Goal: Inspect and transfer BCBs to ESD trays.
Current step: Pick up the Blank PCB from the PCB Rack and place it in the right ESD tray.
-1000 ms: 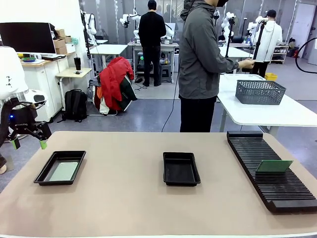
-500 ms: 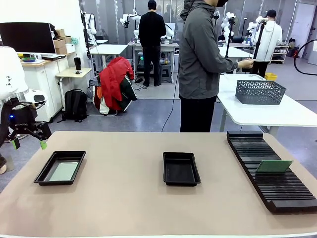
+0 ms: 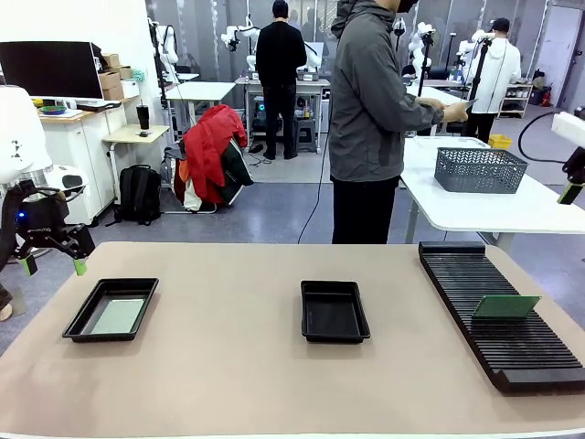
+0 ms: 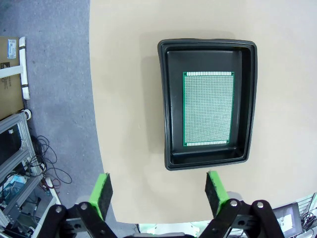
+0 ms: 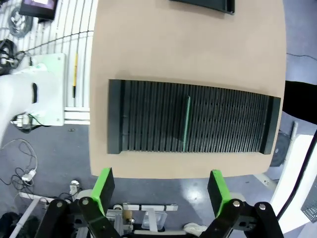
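My left claw [image 4: 158,191] gapes empty; a BCB [image 4: 208,109] lies in the ESD tray [image 4: 162,99] at one o'clock. My right claw [image 5: 161,187] gapes too.

On the counter [image 3: 228,357], the left tray [image 3: 80,316] lies at the lower left of the frame with the flat board [image 3: 119,316] inside it. The centre tray [image 3: 308,313] sits mid-frame, well apart. The slotted rack [image 3: 475,279] runs along the right side, the upright board [image 3: 505,306] standing in its nearer slots. A person [image 3: 366,119] stands behind the counter's far edge
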You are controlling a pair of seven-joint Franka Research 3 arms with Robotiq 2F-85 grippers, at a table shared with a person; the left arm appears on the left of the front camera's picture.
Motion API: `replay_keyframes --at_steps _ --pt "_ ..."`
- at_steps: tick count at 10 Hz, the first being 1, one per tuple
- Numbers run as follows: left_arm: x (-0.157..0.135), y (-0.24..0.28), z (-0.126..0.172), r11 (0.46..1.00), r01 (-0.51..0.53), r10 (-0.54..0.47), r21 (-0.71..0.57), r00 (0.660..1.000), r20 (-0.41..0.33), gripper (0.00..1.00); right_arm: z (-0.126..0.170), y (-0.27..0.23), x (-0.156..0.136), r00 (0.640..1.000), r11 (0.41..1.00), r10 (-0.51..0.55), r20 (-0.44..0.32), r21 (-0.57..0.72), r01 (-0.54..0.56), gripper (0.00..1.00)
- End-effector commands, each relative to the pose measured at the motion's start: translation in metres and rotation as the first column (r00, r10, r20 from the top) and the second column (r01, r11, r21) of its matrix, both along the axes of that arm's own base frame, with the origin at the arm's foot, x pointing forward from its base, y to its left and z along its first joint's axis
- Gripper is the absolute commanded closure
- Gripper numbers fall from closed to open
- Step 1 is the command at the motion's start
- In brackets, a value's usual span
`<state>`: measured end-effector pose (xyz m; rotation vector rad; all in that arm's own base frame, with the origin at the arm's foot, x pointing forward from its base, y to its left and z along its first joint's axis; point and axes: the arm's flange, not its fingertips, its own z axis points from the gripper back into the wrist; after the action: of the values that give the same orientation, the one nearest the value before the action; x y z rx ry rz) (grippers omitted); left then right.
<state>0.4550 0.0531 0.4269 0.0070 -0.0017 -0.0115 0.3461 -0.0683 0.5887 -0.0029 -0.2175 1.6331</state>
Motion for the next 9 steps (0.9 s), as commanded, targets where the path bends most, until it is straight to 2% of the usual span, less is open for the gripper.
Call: replay_keyframes --at_steps 1,6,9 --pt "0.000 0.000 -0.001 1.000 -0.002 0.002 0.000 1.000 0.000 0.00 -0.032 -0.014 0.009 0.998 1.000 0.004 0.062 -0.018 -0.003 0.00" --pt "0.000 0.000 -0.001 1.000 -0.002 0.002 0.000 1.000 0.000 0.00 -0.107 -0.014 0.044 0.996 0.998 0.006 0.092 -0.057 0.000 0.00" --pt "0.000 0.000 -0.001 1.000 -0.002 0.002 0.000 1.000 0.000 0.00 -0.140 -0.018 0.060 0.994 0.998 -0.016 0.108 -0.065 0.023 0.00"
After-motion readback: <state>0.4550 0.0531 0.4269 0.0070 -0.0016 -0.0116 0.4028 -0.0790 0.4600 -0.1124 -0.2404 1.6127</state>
